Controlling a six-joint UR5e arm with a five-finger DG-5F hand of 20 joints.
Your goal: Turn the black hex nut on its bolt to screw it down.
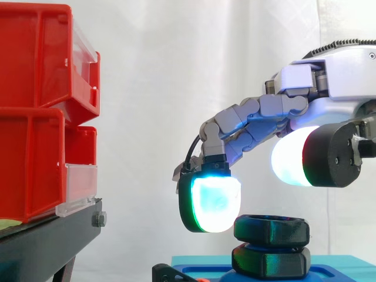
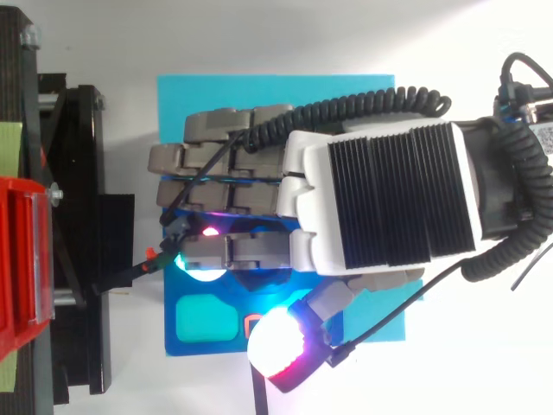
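Note:
The black hex nut (image 1: pixel 271 229) sits at the top of its bolt, above a second black hex piece (image 1: pixel 270 261), on a blue base (image 1: pixel 332 269). My hand (image 1: pixel 258 120) reaches in from the right and hovers over the nut with its fingers bent downward and spread from the thumb. One glowing cyan-green fingertip (image 1: pixel 211 202) hangs just left of the nut's upper edge, with a small gap. The thumb pad (image 1: pixel 291 155), white and red, is higher up, above the nut. Nothing is held. In the top view the hand (image 2: pixel 380 194) covers the nut.
Red bins (image 1: pixel 41 111) stand stacked on a black stand (image 1: pixel 47 241) at the left, close to the blue base (image 2: pixel 207 320). The base lies on a cyan plate (image 2: pixel 259 91). A white curtain hangs behind.

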